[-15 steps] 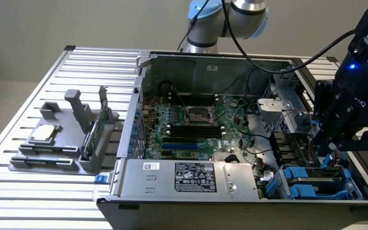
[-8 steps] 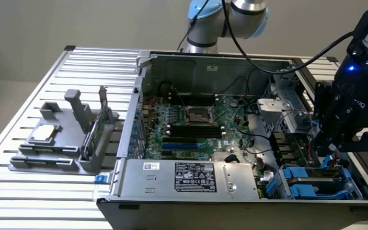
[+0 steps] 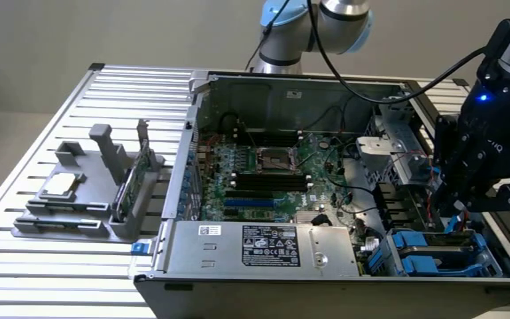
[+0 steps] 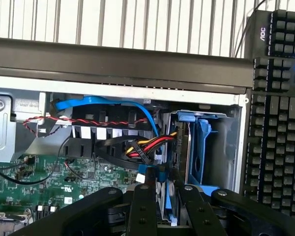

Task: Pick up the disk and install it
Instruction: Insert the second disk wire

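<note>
Sheet metal of the open computer case (image 3: 237, 292) is the nearest thing to where I stand, with the power supply (image 3: 264, 244) lying along its front edge. Just behind it, at the exterior view's right, sits the drive bay with its blue plastic carriers (image 3: 432, 256). The gripper (image 3: 457, 211) hangs right above this corner, inside the case opening. In the wrist view the two black fingers (image 4: 142, 206) stand narrow and upright, and between them I see a thin grey slab with blue edging. I judge this to be part of the drive bay below, and the claw is part open and empty. The picking step is still under way, then, and the installing step is yet to come, because the disk is not yet gripped. A bundle of red, yellow and black cables (image 4: 147, 142) crosses just beside the bay mouth. Lowering the disk later calls for the blue rails to be lined up squarely with the slot and kept off these wires – a small tilt could make it jam. Farther in lies the green motherboard (image 3: 264, 179). Beyond the case wall, on the slatted table (image 3: 24, 266), a grey holder (image 3: 104, 219) keeps a green card (image 3: 124, 189) and a small silver chip (image 3: 60, 186). At the far side the arm (image 3: 317, 26) rises.
</note>
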You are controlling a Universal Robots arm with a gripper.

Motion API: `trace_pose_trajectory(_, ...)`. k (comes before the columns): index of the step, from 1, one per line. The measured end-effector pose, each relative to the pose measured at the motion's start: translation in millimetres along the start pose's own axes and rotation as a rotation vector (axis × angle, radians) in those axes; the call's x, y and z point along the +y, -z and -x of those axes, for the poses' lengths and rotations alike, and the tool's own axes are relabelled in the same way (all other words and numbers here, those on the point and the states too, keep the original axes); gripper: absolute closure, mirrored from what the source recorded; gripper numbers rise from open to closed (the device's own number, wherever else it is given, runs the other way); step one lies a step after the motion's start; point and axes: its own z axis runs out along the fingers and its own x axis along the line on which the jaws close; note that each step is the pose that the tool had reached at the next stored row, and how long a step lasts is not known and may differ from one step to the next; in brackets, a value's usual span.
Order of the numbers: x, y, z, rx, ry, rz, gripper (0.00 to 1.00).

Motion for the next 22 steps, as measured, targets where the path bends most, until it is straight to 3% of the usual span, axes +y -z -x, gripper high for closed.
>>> trace_pose_trajectory(11,-0.2,-6.2,-0.5,-0.0011,-0.002,0.0014,0.74)
trace_pose_trajectory(13,-0.2,-6.8,-0.5,-0.0013,-0.003,0.0015,0.76)
trace_pose_trajectory(14,-0.2,-7.1,-0.5,-0.0014,-0.004,0.0014,0.83)
trace_pose_trajectory(22,-0.5,-10.3,0.2,-0.0014,-0.006,0.0013,0.84)
